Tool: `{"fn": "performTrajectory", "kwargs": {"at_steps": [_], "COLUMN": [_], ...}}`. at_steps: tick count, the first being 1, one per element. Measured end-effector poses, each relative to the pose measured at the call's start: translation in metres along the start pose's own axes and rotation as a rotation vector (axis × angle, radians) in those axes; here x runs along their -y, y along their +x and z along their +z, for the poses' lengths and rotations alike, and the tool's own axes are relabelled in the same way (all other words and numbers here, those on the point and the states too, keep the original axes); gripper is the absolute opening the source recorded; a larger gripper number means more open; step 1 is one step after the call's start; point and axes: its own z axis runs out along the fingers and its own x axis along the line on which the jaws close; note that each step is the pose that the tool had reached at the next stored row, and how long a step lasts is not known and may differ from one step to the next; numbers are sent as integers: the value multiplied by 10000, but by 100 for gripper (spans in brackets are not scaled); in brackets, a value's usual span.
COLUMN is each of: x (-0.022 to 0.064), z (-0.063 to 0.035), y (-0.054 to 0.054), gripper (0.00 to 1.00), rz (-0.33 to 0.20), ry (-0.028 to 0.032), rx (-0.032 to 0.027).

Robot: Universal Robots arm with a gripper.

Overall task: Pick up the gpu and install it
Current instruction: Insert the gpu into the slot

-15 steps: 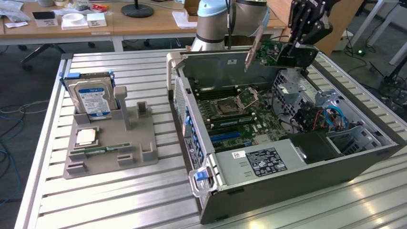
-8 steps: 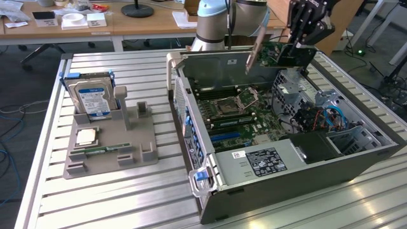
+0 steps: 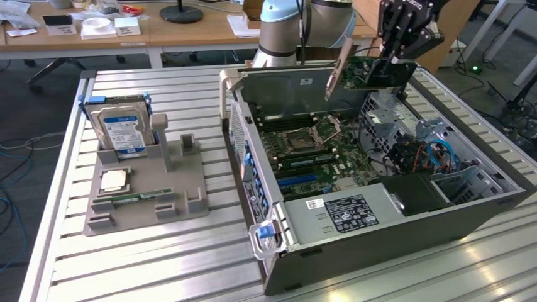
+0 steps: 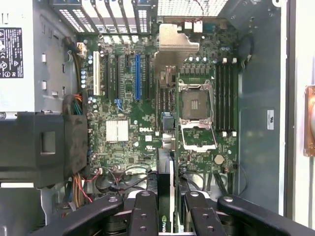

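One arm is at work. In the exterior view, the black-fingered tool (image 3: pixel 392 61) is partly closed and clamps the gpu (image 3: pixel 369 72), a thin green circuit board with a silver metal end bracket, by its upper edge. The card hangs on edge above the far end of the open grey metal computer case (image 3: pixel 436 236), clear of the green motherboard (image 3: pixel 315 151) inside. Held this way, its connector edge likely faces down toward the slots. The case lies on its side on the slatted aluminium bench (image 3: pixel 168 270), so the board faces up. Beside the case, on the exterior view's left, a grey plastic parts holder (image 3: pixel 188 204) props a silver hard drive (image 3: pixel 124 129) upright.

In the wrist view, the tool (image 4: pixel 168 201) looks straight down into the case. The gpu (image 4: pixel 165 182) shows edge-on between the black fingers (image 4: pixel 145 211), its bracket toward the case's slotted rear wall, near the blue expansion slot (image 4: pixel 137 76).
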Motion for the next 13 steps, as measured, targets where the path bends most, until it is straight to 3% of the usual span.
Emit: {"fn": "performTrajectory", "kwargs": {"at_steps": [5, 7, 10, 13], "x": [-1, -12, -34, -52], "z": [1, 11, 30, 65], "y": [0, 0, 1, 2], "gripper": [26, 26, 26, 26], "rz": [-3, -7, -15, -17], "ry": [9, 107, 336, 431], "rx": [2, 13, 23, 25]}}
